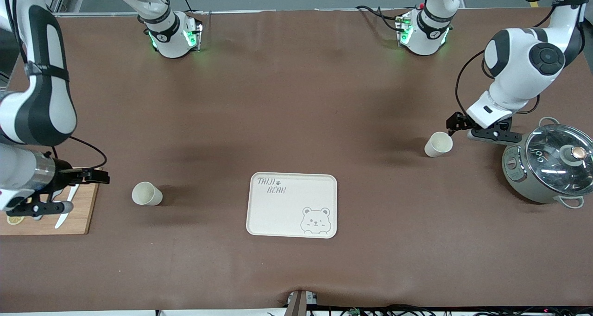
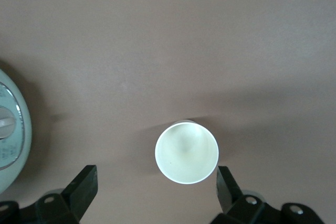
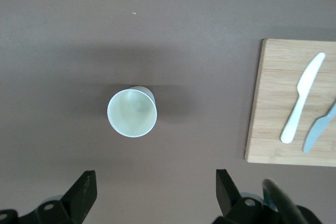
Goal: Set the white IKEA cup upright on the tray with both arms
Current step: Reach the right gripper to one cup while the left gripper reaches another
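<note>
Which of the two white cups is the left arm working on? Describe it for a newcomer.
Find the lidded pot at the left arm's end of the table. The white cup stands upright beside it, under the open left gripper; the other cup stands beside the wooden cutting board.

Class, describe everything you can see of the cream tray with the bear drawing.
The tray is a flat cream rectangle with rounded corners and a low rim, plastic by its look. It bears two lines of lettering in one corner and a winking bear in the corner diagonal to it. It lies flat on the brown table, mid-table, toward the front camera. Nothing rests on it or touches it.
</note>
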